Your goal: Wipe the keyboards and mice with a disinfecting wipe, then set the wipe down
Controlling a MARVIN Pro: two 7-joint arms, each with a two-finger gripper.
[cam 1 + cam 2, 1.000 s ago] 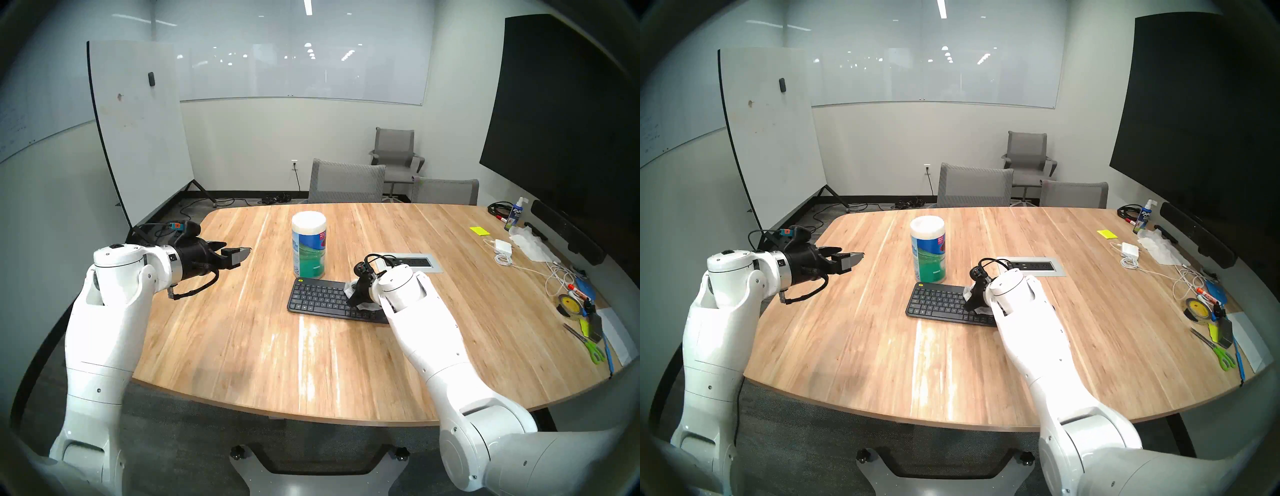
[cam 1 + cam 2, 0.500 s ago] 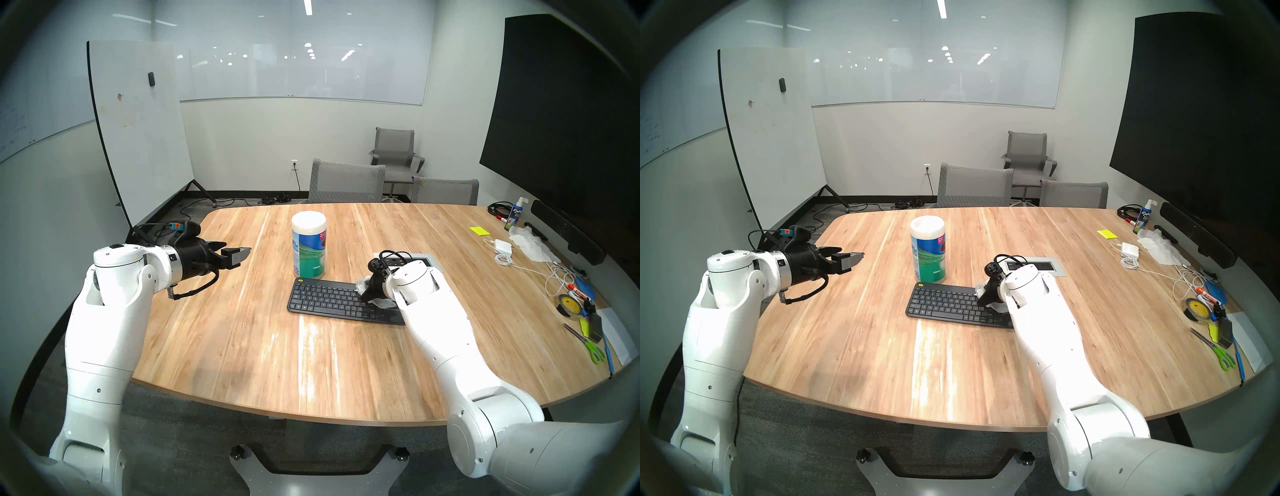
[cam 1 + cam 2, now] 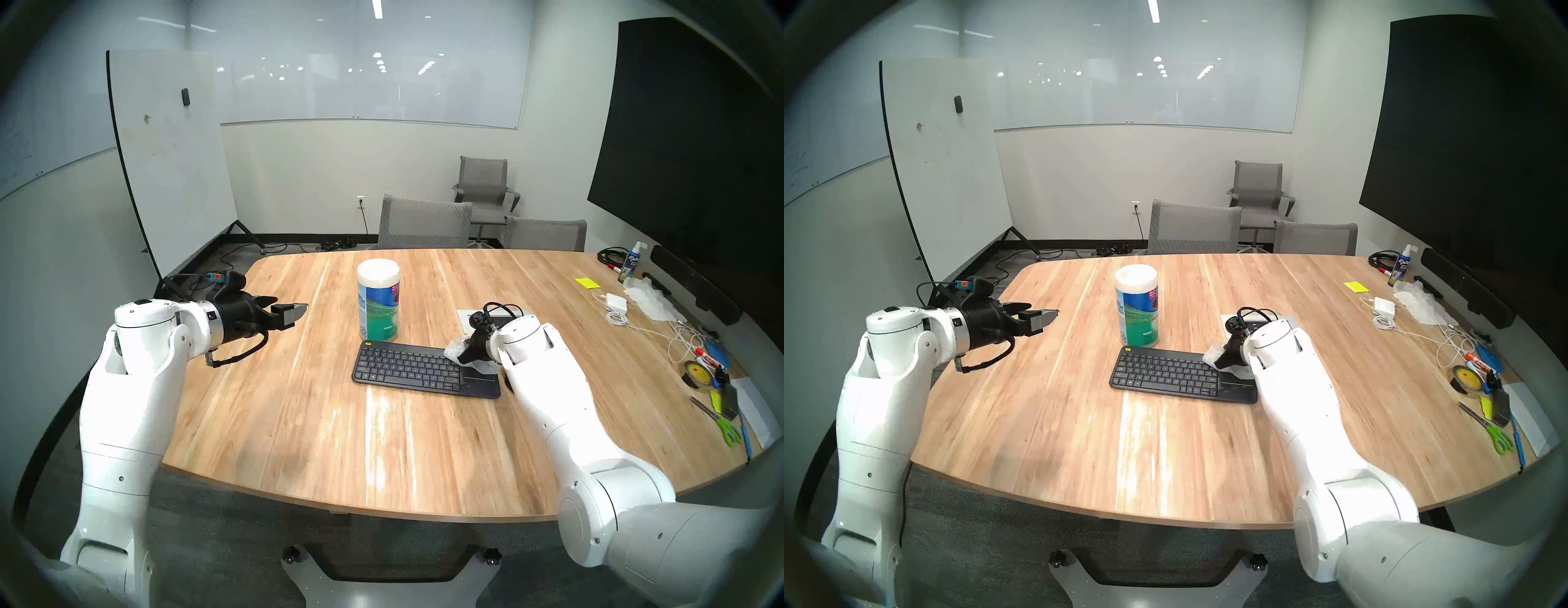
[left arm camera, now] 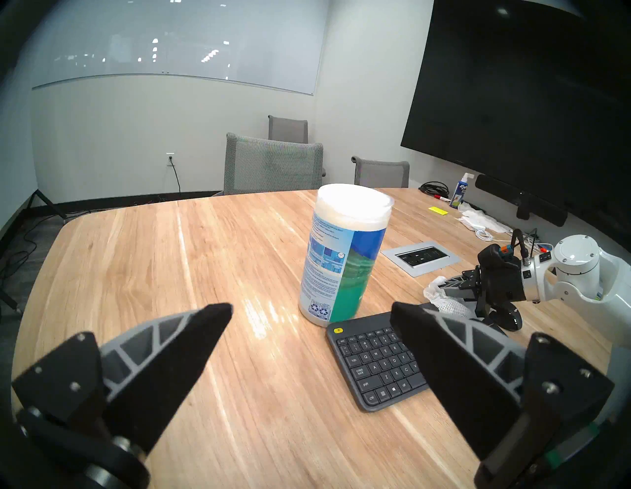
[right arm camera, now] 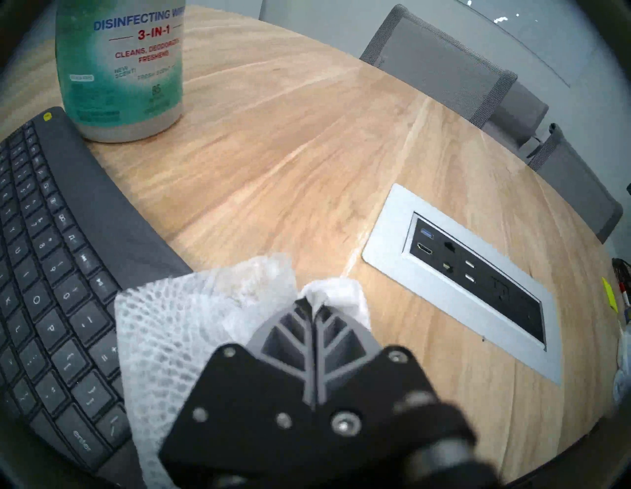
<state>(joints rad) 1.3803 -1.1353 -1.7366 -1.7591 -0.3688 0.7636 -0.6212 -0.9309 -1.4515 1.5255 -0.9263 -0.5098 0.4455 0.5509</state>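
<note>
The dark-grey keyboard (image 3: 407, 369) lies flat mid-table, yellow-green button at its far left corner; it also shows in the right wrist view (image 5: 51, 273). My right gripper (image 3: 461, 356) is shut on the white woven wipe (image 3: 453, 349), held low over the keyboard's right end by the touchpad. The right wrist view shows the shut fingertips (image 5: 300, 307) pinching the wipe (image 5: 177, 324), which drapes over the keys near Enter. The black mouse (image 4: 510, 319) sits under my right wrist in the left wrist view; my arm hides it in the head views. My left gripper (image 3: 297, 314) is open and empty, above the table's left side.
The white-lidded blue-green wipes canister (image 3: 379, 303) stands just behind the keyboard's left end. A grey power panel (image 5: 461, 273) is set into the table beyond my right gripper. A tissue heap (image 3: 649, 301), cables, tape and scissors (image 3: 727, 431) crowd the right edge. Chairs (image 3: 424, 223) stand at the far side.
My right gripper has slid the wipe to the right along the keyboard, from the middle keys to the touchpad end. The left arm has not moved.
</note>
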